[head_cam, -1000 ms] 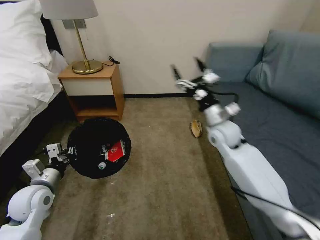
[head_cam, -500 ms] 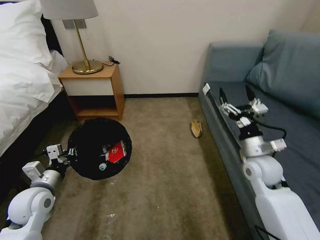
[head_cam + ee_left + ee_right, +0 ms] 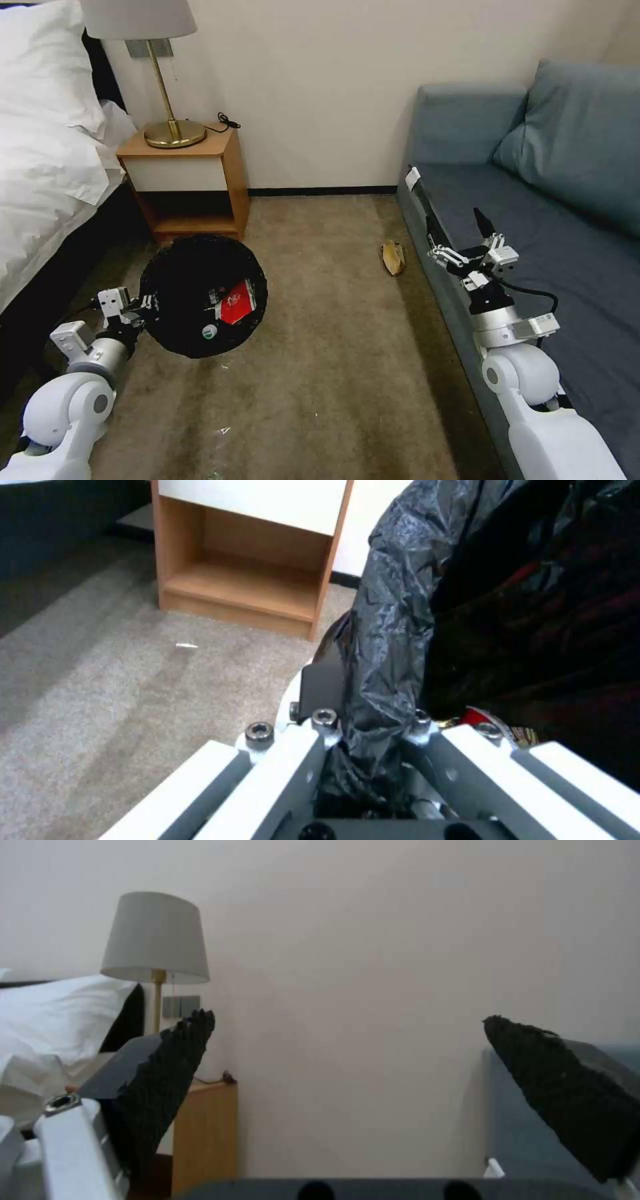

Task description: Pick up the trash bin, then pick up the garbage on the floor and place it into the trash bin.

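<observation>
Trash bin [image 3: 203, 293] tilted, mouth facing me; my L gripper [image 3: 143, 305] pinches its rim, R gripper [image 3: 460, 233] spread, pointing up over sofa [image 3: 567, 253].

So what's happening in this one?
The left gripper is shut on the rim of the trash bin, which has a red packet inside. The right gripper is open and empty, raised over the sofa edge. A banana peel lies on the carpet beside the sofa.
</observation>
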Motion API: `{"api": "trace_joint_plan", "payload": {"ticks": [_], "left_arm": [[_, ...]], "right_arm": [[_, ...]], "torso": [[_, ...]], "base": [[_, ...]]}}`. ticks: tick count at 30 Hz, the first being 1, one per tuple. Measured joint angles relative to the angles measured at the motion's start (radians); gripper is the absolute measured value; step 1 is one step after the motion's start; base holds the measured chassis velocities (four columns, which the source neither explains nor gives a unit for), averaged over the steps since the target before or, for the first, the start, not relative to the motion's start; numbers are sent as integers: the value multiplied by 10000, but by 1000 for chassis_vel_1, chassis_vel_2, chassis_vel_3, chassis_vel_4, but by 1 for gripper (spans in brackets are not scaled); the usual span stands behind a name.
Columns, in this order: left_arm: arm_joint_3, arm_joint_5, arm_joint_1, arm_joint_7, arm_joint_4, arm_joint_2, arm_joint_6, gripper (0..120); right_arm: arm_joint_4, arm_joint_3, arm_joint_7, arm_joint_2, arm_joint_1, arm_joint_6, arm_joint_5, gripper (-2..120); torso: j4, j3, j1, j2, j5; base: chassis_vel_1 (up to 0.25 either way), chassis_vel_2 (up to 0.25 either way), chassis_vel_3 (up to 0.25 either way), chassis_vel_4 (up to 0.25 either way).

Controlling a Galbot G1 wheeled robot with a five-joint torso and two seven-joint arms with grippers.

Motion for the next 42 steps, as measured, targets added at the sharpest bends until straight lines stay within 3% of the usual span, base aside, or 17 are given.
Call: {"api": "trace_joint_plan", "payload": {"ticks": [42], "left_arm": [[-132, -205, -111, -12, 41, 181, -52, 1]], "right_arm": [[-913, -493, -242, -188, 526, 283, -39, 100]], "torso": [[-1, 1, 1, -1, -1]], "base": [[-88, 91, 85, -89]]}}
